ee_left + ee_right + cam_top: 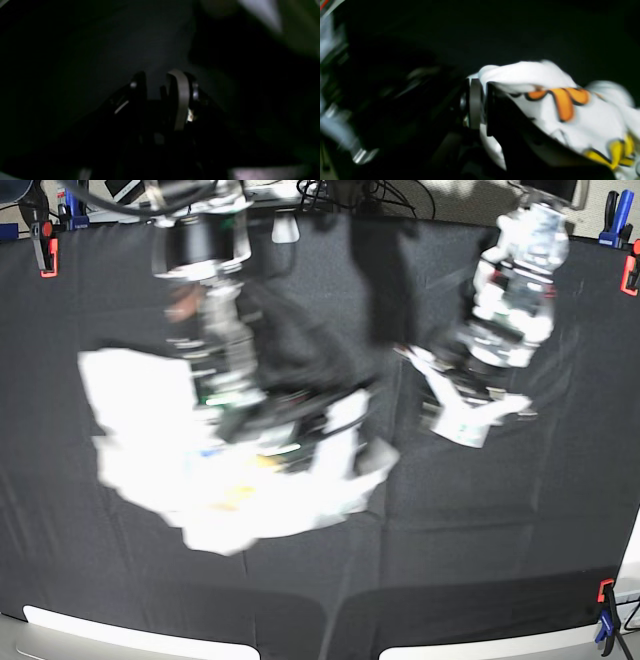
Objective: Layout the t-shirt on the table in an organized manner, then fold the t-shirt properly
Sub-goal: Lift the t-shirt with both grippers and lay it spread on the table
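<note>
The white t-shirt (pixel 150 450) lies crumpled on the left half of the black table (pixel 450 560), with its orange and yellow print (pixel 582 120) facing up. My right gripper (pixel 482 102) is shut on a bunched fold at the shirt's edge, and white cloth bulges above and below its fingers. In the base view this gripper (pixel 290 430) moves high over the shirt's right part, blurred by motion. My left gripper (pixel 160 85) is open with only dark table cloth (pixel 100 50) between its fingers. It hovers right of centre (pixel 465 420), apart from the shirt.
Orange clamps (pixel 45 255) (pixel 630 275) and a blue clamp (pixel 608 210) grip the table's far corners. Another clamp (pixel 603 620) holds the near right corner. Cables lie along the back edge (pixel 340 195). Bare black cloth stretches across the front and right.
</note>
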Available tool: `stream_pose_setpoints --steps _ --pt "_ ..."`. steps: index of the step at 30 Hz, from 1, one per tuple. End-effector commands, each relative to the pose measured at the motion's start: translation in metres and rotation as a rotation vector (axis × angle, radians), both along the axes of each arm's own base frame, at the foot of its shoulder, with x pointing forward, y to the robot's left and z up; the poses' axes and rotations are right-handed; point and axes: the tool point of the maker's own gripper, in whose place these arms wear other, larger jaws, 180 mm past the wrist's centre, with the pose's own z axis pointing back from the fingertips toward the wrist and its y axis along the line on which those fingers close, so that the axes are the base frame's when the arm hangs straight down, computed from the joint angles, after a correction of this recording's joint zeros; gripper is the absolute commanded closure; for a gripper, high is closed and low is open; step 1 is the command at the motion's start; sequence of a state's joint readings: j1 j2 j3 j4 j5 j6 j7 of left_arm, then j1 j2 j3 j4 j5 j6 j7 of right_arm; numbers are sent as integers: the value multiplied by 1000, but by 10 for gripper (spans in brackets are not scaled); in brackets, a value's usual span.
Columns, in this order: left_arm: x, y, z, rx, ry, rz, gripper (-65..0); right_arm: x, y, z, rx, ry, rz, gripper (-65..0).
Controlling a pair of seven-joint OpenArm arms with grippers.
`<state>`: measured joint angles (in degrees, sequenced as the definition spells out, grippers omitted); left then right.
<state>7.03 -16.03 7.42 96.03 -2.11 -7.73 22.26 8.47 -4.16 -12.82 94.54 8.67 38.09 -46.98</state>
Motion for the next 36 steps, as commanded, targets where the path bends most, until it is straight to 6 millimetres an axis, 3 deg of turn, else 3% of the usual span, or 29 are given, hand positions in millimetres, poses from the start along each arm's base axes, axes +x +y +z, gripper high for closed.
stream_pose_setpoints --steps 1,4,7,9,12,18,22,26,30,36 --pt "5 17 14 -21 -46 41 -164 -3 13 13 24 -42 44 0" --pt "-3 57 18 -87 -56 105 -164 -30 40 3 7 -19 141 0" --pt "-10 95 21 -99 -59 177 -164 -45 48 -9 -56 17 193 -14" --pt "-11 112 28 -113 -71 206 -164 -46 47 -11 -80 33 202 -115" --pt "-10 127 37 -155 -89 236 -164 -41 47 -5 -61 26 198 -225" --pt "-11 129 37 -163 -86 241 -164 -10 31 17 -40 -23 134 -238" --pt "-11 129 37 -163 -87 241 -164 26 -3 38 -7 -60 10 -238" --pt "-11 129 37 -163 -87 241 -164 55 -52 54 40 -71 -138 -238" --pt "-11 129 37 -163 -87 239 -164 66 -112 48 -5 -43 -249 -238" --pt "-11 127 37 -169 -86 240 -164 67 -224 38 -149 -20 -450 -238"
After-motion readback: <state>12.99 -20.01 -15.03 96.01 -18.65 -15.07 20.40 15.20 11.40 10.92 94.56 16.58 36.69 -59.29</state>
